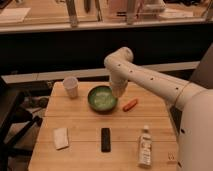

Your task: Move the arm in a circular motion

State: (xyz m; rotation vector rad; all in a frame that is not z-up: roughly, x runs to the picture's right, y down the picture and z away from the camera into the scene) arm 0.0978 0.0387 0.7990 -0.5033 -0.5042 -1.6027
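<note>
1. Behind the wooden table (85, 150) runs a dark wall with a pale ledge above it; only one camera view is given, looking down on the table from its near end.

2. From the lower right, the arm (150, 82) reaches up and left across the table, bends at its rounded elbow (120, 57) and drops toward the surface.

3. At the end of that drop, the gripper (118, 92) hangs over the right edge of the green bowl (101, 98). Whether it is wide, narrow or holding anything, I cannot tell.

4. Relative to the gripper:
   - the bowl lies just below and to its left;
   - the orange carrot-like piece (130, 104) sits just to its right;
   - the paper cup (70, 87) is well off to the left;
   - the black remote-like bar (105, 139), the white cloth (61, 138) and the small bottle (145, 147) lie nearer the camera.

5. My judgement is that the circle hinges on height: the arm's long axis slants from lower right to the elbow, so a sweep should stay above the bowl rim and carrot.
</note>
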